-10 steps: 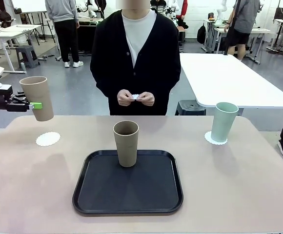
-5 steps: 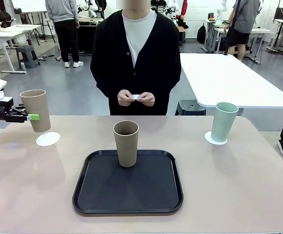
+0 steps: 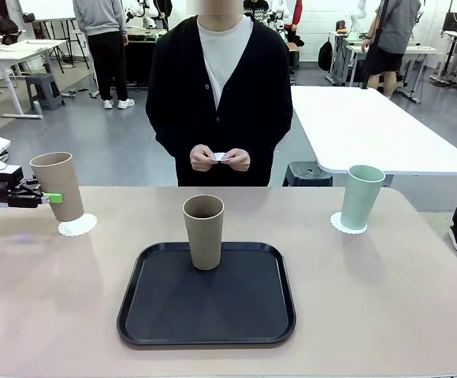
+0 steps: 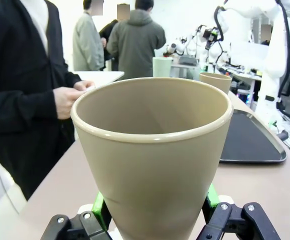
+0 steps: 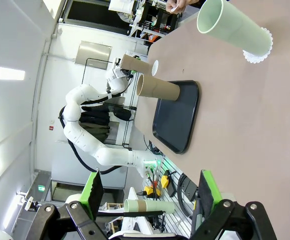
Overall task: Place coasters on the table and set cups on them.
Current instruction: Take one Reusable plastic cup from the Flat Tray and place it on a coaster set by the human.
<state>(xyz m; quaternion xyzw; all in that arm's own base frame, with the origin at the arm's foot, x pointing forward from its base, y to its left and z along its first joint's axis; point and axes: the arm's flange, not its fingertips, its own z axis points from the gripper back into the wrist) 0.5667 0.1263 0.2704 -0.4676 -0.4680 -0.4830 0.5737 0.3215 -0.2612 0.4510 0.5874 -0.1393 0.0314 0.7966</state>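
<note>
Tabletop clearance
Beige cup (image 3: 203, 231) on black tray (image 3: 236, 303) blocks centre; gripped cup (image 3: 57, 186) far left, mint cup (image 3: 361, 196) far right; table (image 3: 386, 315) bare between.

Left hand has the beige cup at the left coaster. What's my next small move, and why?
Probably lower the left hand a touch. The beige cup it grips leans a little left in the front view, base right at the coaster, but whether it touches is unclear; opening now might drop it.

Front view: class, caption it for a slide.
Left gripper holds a beige cup at a coaster; a second cup stands on the black tray.
</note>
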